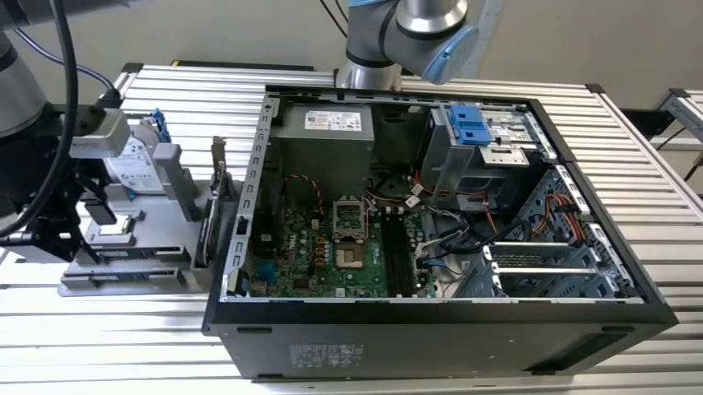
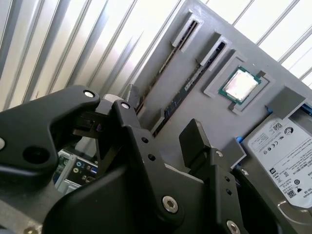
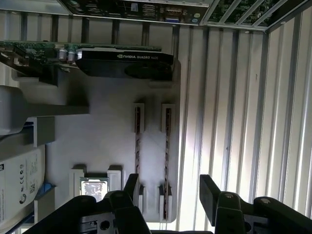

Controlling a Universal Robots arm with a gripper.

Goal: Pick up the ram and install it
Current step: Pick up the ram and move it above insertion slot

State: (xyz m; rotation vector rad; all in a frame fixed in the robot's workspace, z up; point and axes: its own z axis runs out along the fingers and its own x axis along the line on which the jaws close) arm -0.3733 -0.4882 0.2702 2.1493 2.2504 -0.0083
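Black fingers of the gripper stand spread wide apart in both wrist views, holding nothing. In the first wrist view the ram lies in line with the gap between them. It is a thin greenish stick standing on its edge in a slot of the grey holder; I cannot tell whether a finger touches it. In the second wrist view the gripper is close to the same ram. A second slim stick stands in the parallel slot just beside it. Elsewhere on the holder sit a square processor chip, a hard drive and a dark graphics card. In the exterior view the holder rests on the slatted table at the exterior view's left, just beside the open computer case.
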